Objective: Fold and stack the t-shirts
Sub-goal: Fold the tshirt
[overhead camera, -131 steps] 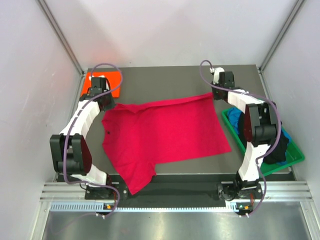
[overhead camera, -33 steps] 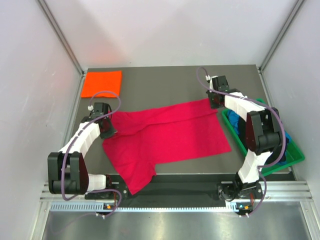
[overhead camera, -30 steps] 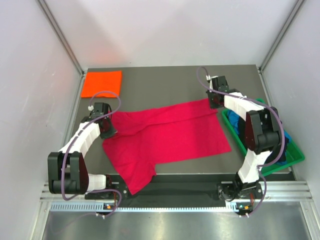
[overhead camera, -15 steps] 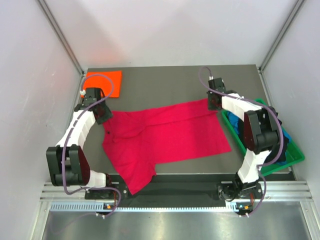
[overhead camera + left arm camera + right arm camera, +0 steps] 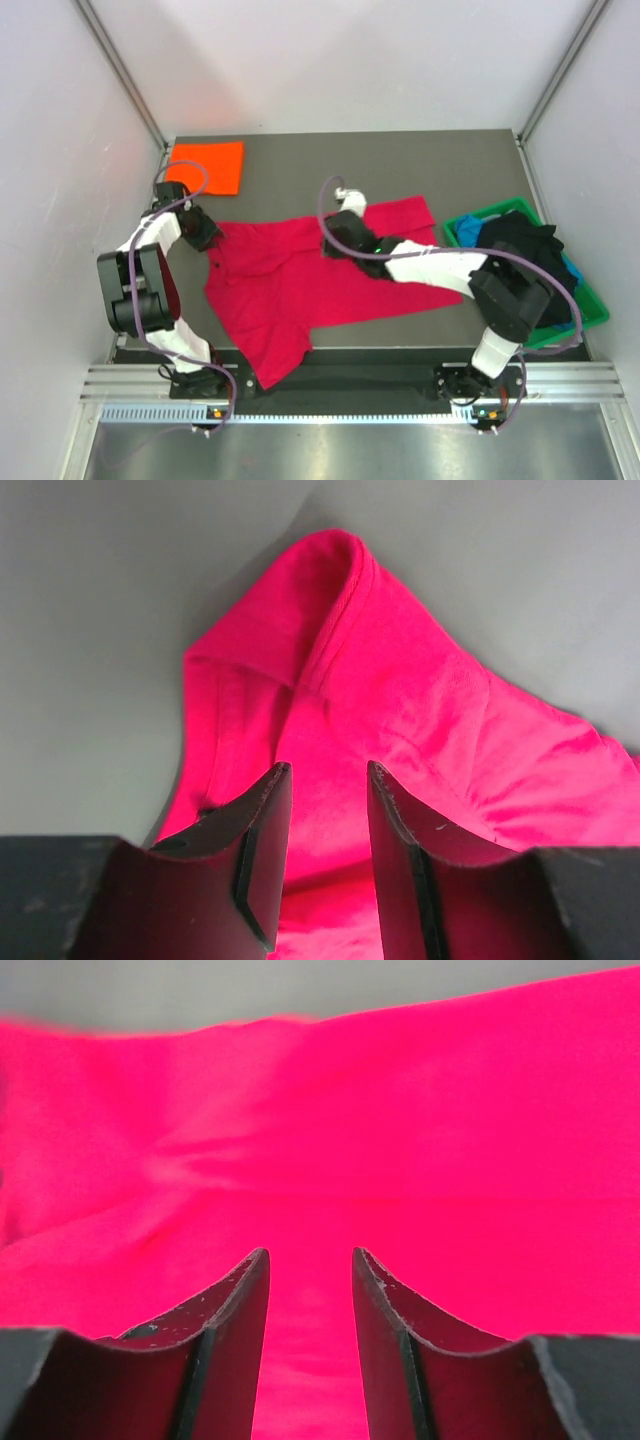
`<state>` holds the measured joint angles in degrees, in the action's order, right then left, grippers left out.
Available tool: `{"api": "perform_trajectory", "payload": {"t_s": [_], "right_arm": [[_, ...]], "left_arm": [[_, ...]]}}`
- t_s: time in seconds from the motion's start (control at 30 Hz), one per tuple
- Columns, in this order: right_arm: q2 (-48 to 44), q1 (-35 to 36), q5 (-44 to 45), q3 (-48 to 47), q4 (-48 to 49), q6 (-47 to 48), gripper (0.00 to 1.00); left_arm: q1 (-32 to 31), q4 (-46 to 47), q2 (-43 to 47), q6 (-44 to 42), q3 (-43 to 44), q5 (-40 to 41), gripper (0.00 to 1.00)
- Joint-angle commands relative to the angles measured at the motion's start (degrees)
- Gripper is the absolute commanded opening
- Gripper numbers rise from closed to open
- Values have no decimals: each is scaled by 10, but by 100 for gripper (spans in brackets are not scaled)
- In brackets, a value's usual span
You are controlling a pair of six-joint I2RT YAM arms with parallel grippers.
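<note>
- Because the right arm lies across the crimson-red t-shirt (image 5: 290,285), a band of the hem half of the cloth is hidden in the top view; a far corner shows beyond the forearm, and a wide strip on its near side.
- From the right wrist, red cloth fills nearly everything ahead of and beneath the jaws, its edges cut off on both sides, with a thin grey strip of table (image 5: 420,160) at the very top; the cloth looks soft and blurred.
- From the left wrist, a peak of red cloth with a stitched, rolled edge rises just ahead of the jaws. Whether that edge belongs to the collar or a sleeve is hard to tell.
- Whether either pair of fingertips touches the cloth cannot be told.
- Left gripper (image 5: 325,770): jaws apart, nothing between them, red cloth under and ahead of them.
- Right gripper (image 5: 310,1255): jaws apart, gripping nothing, over the shirt's middle.
- Long axis of the shirt: it runs from the left jaws, past the right jaws, toward the green bin (image 5: 592,312), slightly slanted. One sleeve points at the table's near edge.
- Folded orange t-shirt (image 5: 207,166): flat, beyond the left jaws, apart from the red one.
- Black t-shirt (image 5: 520,240) and blue t-shirt (image 5: 573,268): heaped in the bin, partly behind the right arm.
</note>
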<state>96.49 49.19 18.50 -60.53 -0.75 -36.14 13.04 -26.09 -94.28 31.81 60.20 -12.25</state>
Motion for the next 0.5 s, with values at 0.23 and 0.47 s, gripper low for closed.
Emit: {"api": "perform_trajectory", "payload": {"t_s": [0.23, 0.47], "right_arm": [[105, 175, 87, 3, 309, 214, 50], [185, 216, 96, -66, 321, 314, 57]], "left_arm": [[4, 41, -32, 11, 18, -29, 40], [8, 35, -48, 20, 25, -15, 37]]}}
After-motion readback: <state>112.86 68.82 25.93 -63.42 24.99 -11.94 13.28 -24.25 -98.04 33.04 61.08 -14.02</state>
